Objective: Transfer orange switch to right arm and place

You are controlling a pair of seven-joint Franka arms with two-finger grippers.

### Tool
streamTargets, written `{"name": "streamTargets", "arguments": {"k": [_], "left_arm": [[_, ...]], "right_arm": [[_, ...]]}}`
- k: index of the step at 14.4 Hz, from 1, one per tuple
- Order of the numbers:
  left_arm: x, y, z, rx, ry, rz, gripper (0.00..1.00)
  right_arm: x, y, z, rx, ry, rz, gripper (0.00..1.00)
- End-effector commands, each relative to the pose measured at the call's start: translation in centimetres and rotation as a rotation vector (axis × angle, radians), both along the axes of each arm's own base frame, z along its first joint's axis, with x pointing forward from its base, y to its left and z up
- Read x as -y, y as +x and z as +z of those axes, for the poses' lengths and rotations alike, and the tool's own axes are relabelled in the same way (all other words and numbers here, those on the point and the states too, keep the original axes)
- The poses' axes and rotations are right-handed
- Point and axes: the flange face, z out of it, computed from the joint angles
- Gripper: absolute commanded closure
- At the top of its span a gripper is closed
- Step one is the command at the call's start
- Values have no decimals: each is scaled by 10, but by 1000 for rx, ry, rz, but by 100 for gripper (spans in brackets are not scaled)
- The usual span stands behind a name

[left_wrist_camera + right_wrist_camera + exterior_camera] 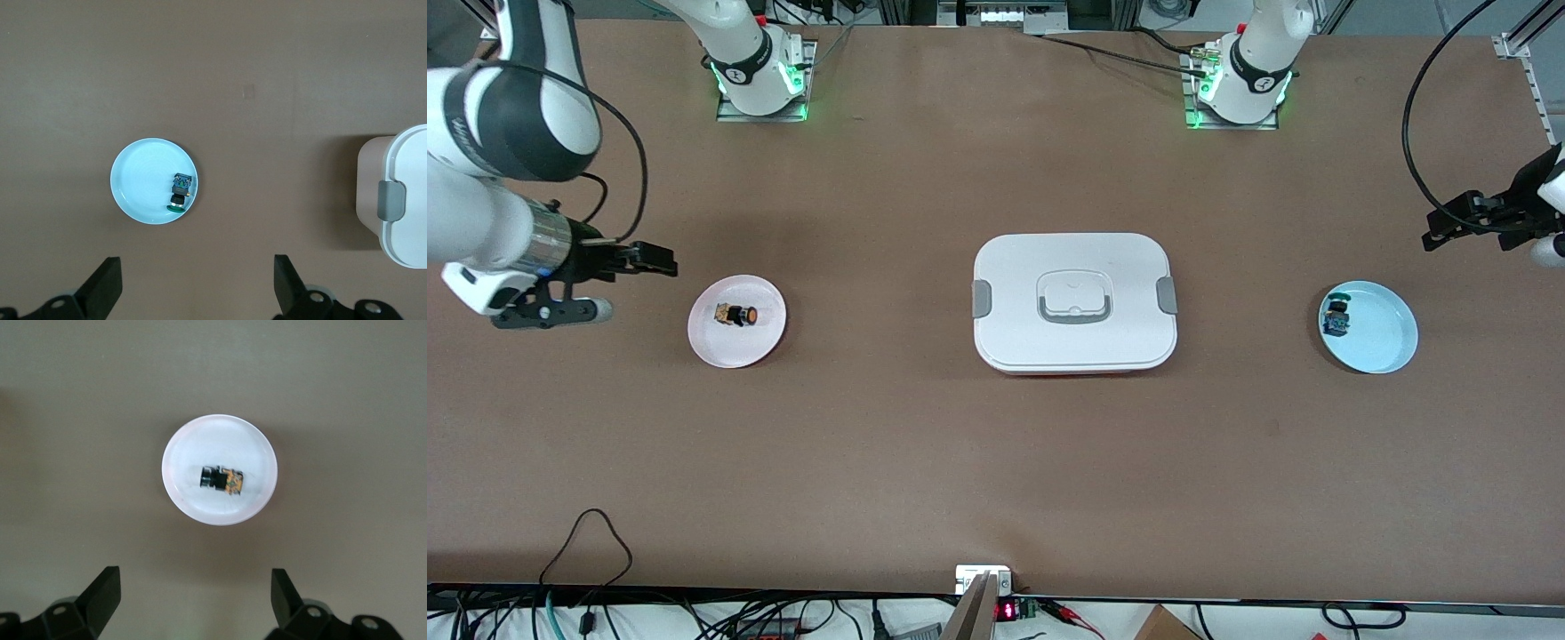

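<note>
The orange switch (738, 315) lies on its side in a pink plate (711, 347) toward the right arm's end of the table. The right wrist view shows the same switch (221, 479) in the plate (180, 447). My right gripper (654, 259) hangs open and empty over the bare table beside that plate. Its fingers (107, 587) stand wide apart around the gripper's gap (195, 580). My left gripper (1440, 229) hovers open over the left arm's end of the table, empty too (198, 265).
A light blue plate (1387, 342) at the left arm's end holds a small blue-and-green switch part (1336, 317); both show in the left wrist view, plate (137, 173) and part (180, 192). A white lidded box (1075, 302) with grey clasps sits mid-table.
</note>
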Motion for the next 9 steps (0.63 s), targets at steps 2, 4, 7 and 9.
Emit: {"name": "streamTargets", "arguments": {"k": [2,4,7,9], "left_arm": [[0,-1,2,6,-14,-19,0],[0,-1,2,8,-14,-21,0],[2,0,2,9,-14,-24,0],[2,0,2,8,-14,-24,0]], "right_arm": [[31,5,66,38,-48,-55,0],[42,5,82,49,-34,-75,0],[40,-14,94,5,-40,-78,0],[40,-28,81,47,-30,-78,0]]}}
